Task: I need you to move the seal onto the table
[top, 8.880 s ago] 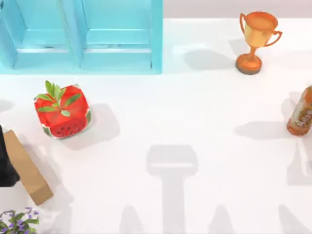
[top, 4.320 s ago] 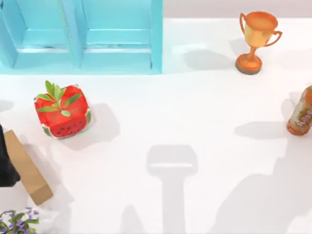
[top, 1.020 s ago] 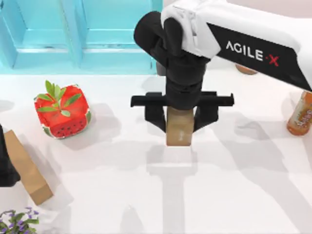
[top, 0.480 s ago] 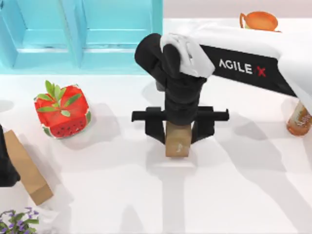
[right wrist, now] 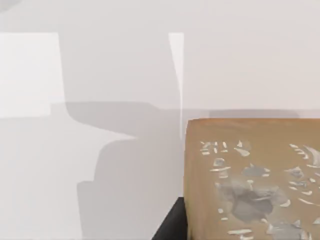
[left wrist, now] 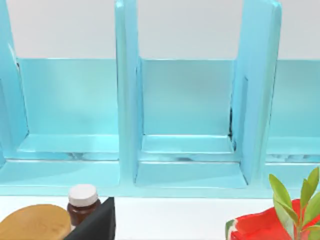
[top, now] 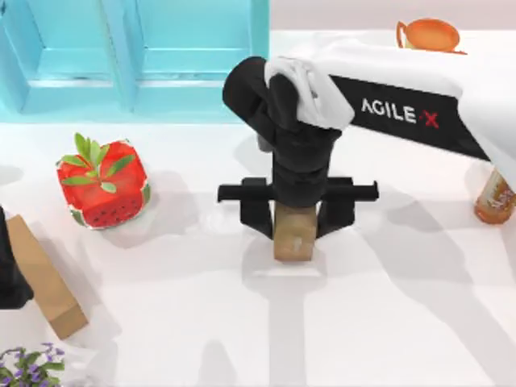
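- Seal (top: 293,240): a small tan-brown wooden block, near the middle of the table (top: 387,322), well apart from the watermelon cube (top: 102,184) to its left and the bottle (top: 495,196) at the right edge; whether its underside touches the surface or hangs just above it, I cannot tell from the top view
- right gripper (top: 294,211) comes straight down over the block, its two black fingers (top: 256,211) on opposite side faces; the jaws are closed on the seal, high on its body
- right wrist view shows a broad tan face of the seal (right wrist: 252,175) with a pale flecked mark, and white table (right wrist: 90,150) beyond it
- handling, as a judgement: it looks rigid and light, so it should not deform or sag; flat smooth wood can slip under a weak squeeze, though parallel faces suit a two-finger pinch
- best hold, I judge, is across two opposite flat sides, centred, as now; a grip on the corners would let it twist
- left arm (top: 10,274) sits parked at the table's left edge, beside the longer tan box (top: 44,278); its wrist view faces the light-blue cabinet (left wrist: 190,100).
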Tool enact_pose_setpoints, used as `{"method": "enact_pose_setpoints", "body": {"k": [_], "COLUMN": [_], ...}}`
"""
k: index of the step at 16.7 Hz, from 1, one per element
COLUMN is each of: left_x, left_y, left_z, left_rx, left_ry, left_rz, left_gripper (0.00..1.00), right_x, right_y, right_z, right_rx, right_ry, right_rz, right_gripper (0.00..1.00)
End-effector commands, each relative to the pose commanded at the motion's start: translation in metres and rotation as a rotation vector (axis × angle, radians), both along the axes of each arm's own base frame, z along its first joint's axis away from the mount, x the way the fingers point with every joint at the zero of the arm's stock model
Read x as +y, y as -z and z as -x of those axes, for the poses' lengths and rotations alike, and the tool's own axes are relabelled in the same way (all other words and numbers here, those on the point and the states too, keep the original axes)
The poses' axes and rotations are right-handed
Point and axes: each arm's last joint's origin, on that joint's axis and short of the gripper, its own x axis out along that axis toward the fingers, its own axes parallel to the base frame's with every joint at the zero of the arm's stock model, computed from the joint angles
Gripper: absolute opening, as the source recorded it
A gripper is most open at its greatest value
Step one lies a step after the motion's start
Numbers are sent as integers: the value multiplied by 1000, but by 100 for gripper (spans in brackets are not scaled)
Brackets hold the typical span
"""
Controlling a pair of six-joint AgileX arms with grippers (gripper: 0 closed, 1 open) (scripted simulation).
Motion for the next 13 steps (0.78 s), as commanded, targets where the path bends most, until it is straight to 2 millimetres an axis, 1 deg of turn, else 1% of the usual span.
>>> {"method": "enact_pose_setpoints", "body": {"k": [8, 9, 13], "left_x": [0, 0, 0], "left_y": [0, 0, 0], "left_z": [0, 0, 0], "left_rx": [0, 0, 0], "left_ry": [0, 0, 0], "left_rz": [0, 0, 0], "left_gripper": [100, 100, 100], "right_x": [0, 0, 0], "right_y": [0, 0, 0], "right_z": [0, 0, 0], "right_rx": [0, 0, 0], "right_ry": [0, 0, 0], "right_rz": [0, 0, 0], "right_gripper": [98, 100, 100]}}
